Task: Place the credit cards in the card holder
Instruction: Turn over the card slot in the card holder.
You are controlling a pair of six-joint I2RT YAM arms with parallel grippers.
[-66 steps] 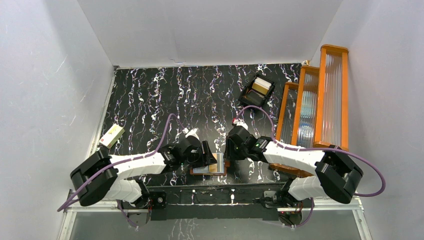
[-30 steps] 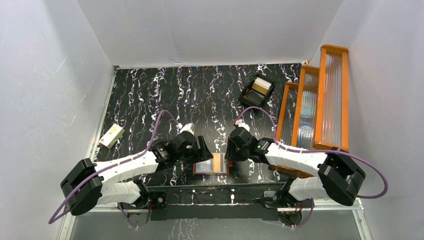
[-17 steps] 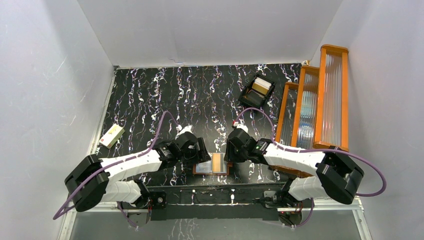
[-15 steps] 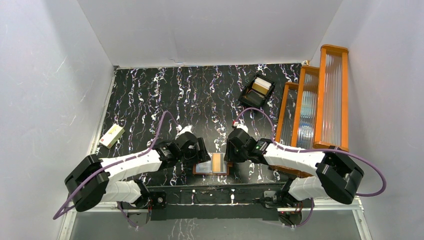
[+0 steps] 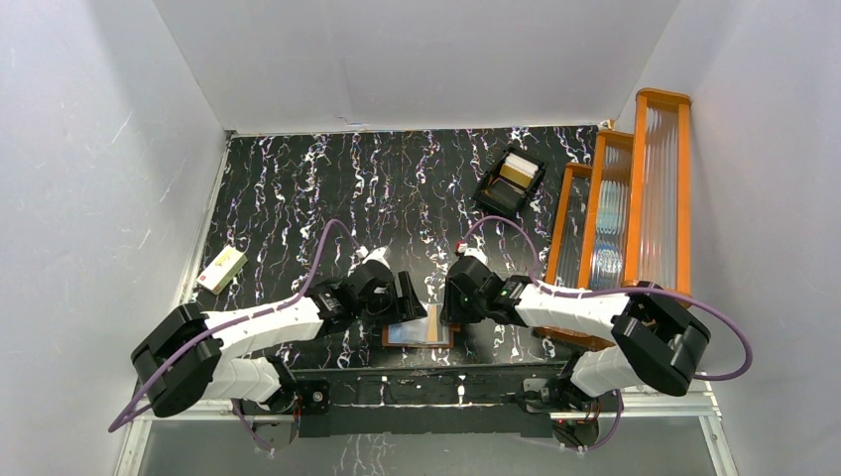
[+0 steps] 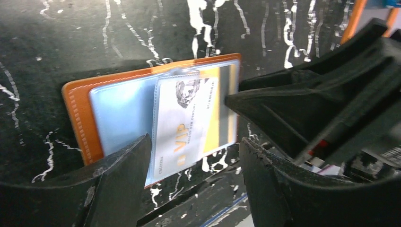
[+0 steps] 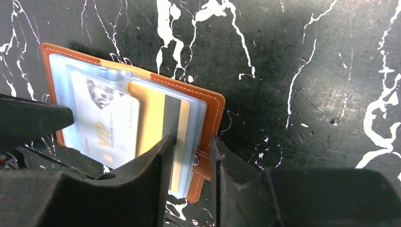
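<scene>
Your left jaws have edged in toward the card holder and spread wider than half a second ago. They now stand wide and empty. On the black marbled counter, the card holder lies open between the two sets of jaws, with its near edge framed by the left jaws. Your right jaws are partly open around its clasp-side edge. A white VIP card and a yellow-orange card lie in the open holder, just beside the right jaws.
</scene>
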